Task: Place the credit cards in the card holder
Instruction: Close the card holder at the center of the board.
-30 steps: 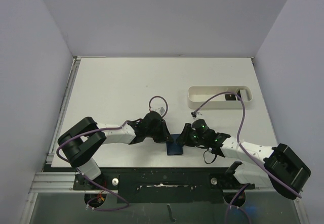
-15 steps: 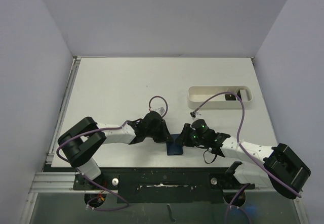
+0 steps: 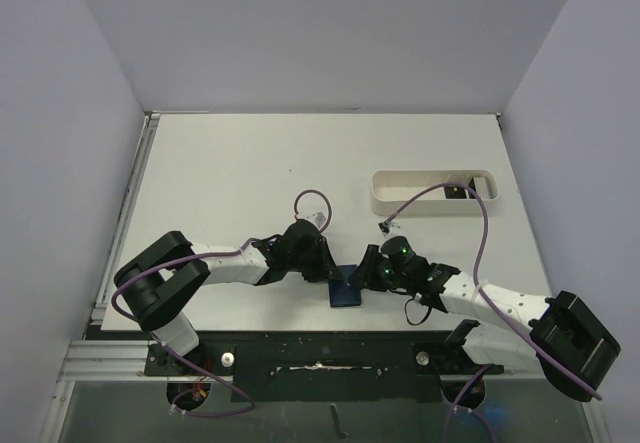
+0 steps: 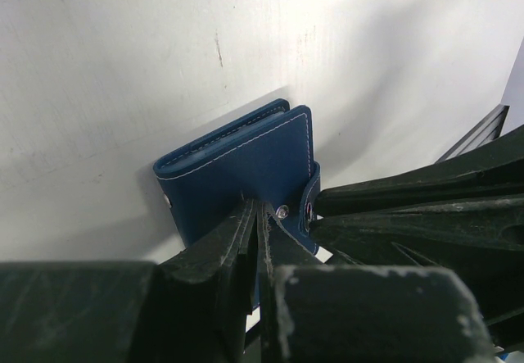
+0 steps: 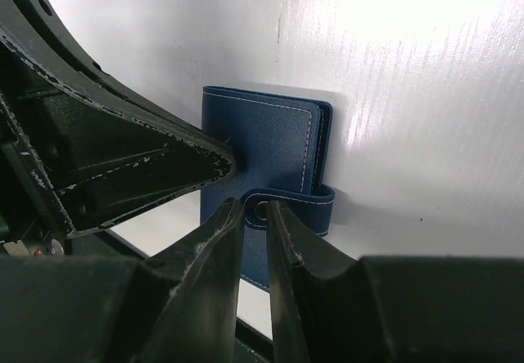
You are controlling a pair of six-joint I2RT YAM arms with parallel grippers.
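The card holder (image 5: pixel 270 138) lies between right gripper (image 5: pixel 255 209), pinching it, and left gripper (image 4: pixel 256 215).

Left hand (image 4: pixel 256 213) on card holder (image 4: pixel 244 163)

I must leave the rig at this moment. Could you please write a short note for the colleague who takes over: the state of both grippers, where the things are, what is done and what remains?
Left gripper: shut on the cover edge of the card holder, which lies folded between the two arms.
Right gripper: closed, as far as I can see, on the snap tab of the card holder.
Cards: one dark card lies in the white tray, at its right end. At least one more is visible beside it.
Done: no card seen in the holder.
Left: open the holder, fetch the cards, slide them in.
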